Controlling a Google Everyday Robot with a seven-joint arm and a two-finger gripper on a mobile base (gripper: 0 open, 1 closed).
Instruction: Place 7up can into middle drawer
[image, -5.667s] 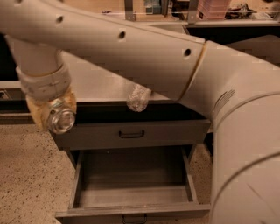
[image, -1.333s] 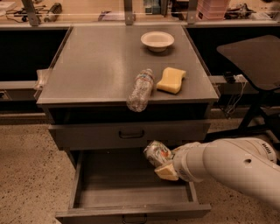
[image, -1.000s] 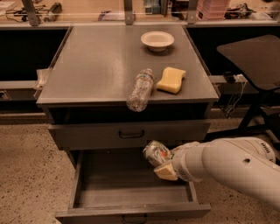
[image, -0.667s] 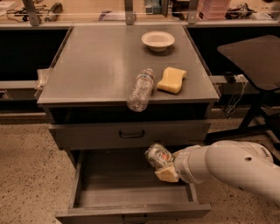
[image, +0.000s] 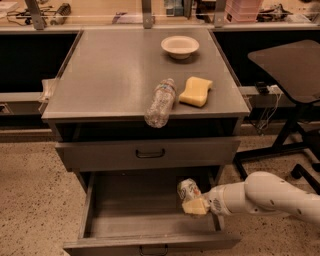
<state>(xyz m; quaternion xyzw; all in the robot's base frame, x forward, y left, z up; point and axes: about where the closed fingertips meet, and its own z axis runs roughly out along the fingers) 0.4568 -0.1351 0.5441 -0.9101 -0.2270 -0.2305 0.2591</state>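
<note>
The 7up can (image: 187, 189), white and green with a silver end, is tilted in my gripper (image: 194, 202) over the right side of the open middle drawer (image: 95, 217). The gripper's yellowish fingers (image: 196, 207) are closed on the can's lower part. My white arm (image: 265, 197) reaches in from the right, low in front of the cabinet. The drawer is pulled out wide, its grey floor bare, its front and dark handle (image: 152, 248) at the bottom edge of the view. The closed drawer front above it (image: 147, 153) has its own dark handle.
On the cabinet top (image: 110, 75) lie a clear crinkled water bottle (image: 160, 102) near the front edge, a yellow sponge (image: 196, 91) and a white bowl (image: 180, 46). A dark round table (image: 290, 62) on a wheeled stand is at the right. The floor is speckled.
The gripper with the can has moved down and a little right, lower into the open drawer. The arm now sits lower and further right in view.
</note>
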